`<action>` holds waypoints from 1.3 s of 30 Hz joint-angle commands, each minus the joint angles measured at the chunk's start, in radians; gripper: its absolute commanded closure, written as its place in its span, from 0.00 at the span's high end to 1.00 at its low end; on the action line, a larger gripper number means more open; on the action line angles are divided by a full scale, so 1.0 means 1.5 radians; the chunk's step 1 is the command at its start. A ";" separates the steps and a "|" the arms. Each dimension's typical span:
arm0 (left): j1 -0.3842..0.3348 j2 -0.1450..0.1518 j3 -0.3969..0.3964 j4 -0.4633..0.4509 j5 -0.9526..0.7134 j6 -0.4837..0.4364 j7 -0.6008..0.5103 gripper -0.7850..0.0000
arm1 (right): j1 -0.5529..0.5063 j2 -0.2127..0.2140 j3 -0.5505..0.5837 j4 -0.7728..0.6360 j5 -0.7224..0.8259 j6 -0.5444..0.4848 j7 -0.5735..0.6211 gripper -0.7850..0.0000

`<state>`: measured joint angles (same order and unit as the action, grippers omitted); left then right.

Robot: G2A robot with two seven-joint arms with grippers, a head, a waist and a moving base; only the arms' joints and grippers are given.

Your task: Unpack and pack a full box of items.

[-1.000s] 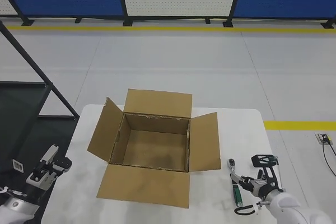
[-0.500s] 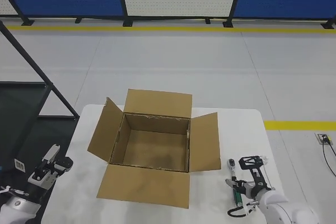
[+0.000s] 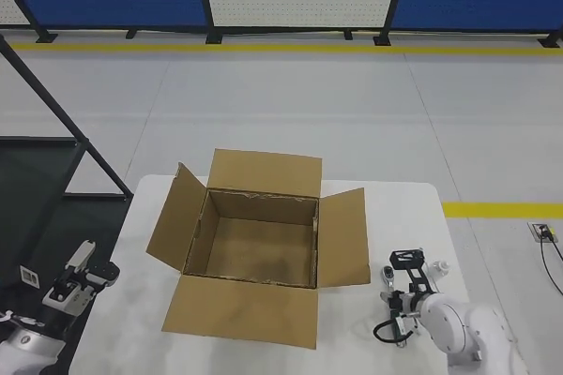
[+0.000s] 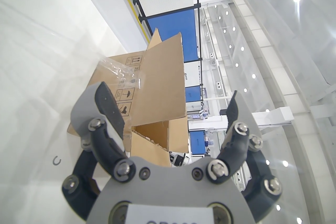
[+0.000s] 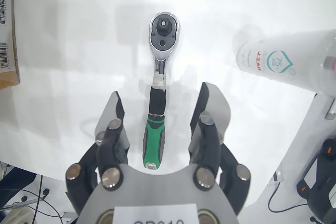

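An open cardboard box (image 3: 253, 248) stands mid-table with all flaps folded out and nothing inside that I can see. A ratchet wrench (image 5: 164, 33) with a chrome head and a green and black handle lies flat on the white table to the right of the box (image 5: 6, 38); its head (image 3: 387, 274) peeks out beside the arm. My right gripper (image 5: 160, 101) hangs open just over the handle, one finger on each side, not touching it (image 3: 405, 262). My left gripper (image 4: 170, 101) is open and holds nothing, off the table's left edge (image 3: 75, 277), facing the box (image 4: 157, 83).
A white bottle (image 5: 283, 62) is close beside the wrench on the side away from the box. The table's right edge (image 5: 296, 130) runs just beyond it. Bare white tabletop (image 3: 394, 216) lies between the box's right flap and the wrench.
My right gripper has swung left and away from me, from beside the wrench to over its handle. The left arm has barely shifted. The box has not moved.
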<state>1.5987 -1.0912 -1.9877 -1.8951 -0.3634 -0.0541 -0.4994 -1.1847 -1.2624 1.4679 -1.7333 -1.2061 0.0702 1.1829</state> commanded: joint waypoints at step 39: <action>0.008 -0.002 -0.012 0.005 -0.007 -0.004 0.007 1.00 | 0.072 0.005 -0.036 0.092 0.022 0.006 0.023 0.00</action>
<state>1.6113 -1.0939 -2.0053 -1.8888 -0.3728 -0.0589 -0.4883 -1.0727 -1.2561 1.4046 -1.5844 -1.1832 0.0784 1.2256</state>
